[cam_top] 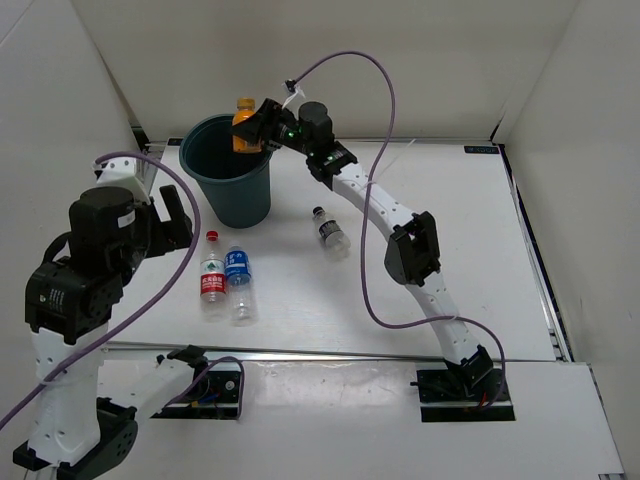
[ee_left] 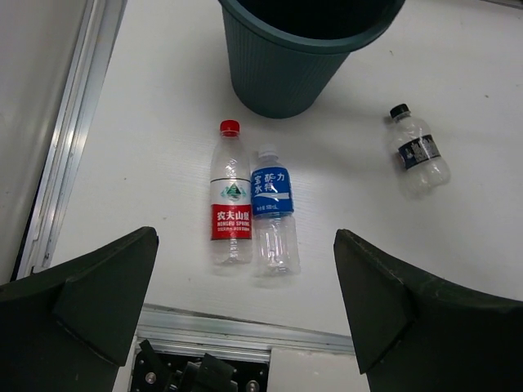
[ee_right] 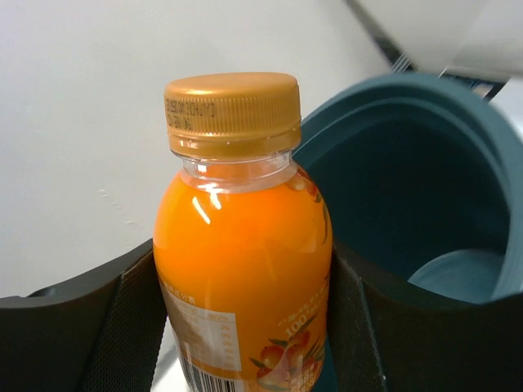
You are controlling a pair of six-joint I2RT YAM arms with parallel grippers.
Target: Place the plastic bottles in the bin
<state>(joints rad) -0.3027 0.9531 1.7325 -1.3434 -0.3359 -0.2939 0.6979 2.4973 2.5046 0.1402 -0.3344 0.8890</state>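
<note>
The dark teal bin [cam_top: 240, 200], a stiff ribbed plastic bucket tapering downward, stands far left on the table. Near of it 2 water bottles lie side by side: the red-labelled bottle [ee_left: 230, 204] and the blue-labelled bottle [ee_left: 273, 212]. Both are thin clear plastic, probably light, crushable and apt to roll, so best gripped across the labelled waist. The right gripper [cam_top: 252, 132] clamps the smooth, full-looking orange bottle [ee_right: 241, 269] upright over the bin's far rim. The small black-capped bottle [ee_left: 418, 151] lies right of the bin. The left gripper [cam_top: 172, 225] hangs wide, empty.
</note>
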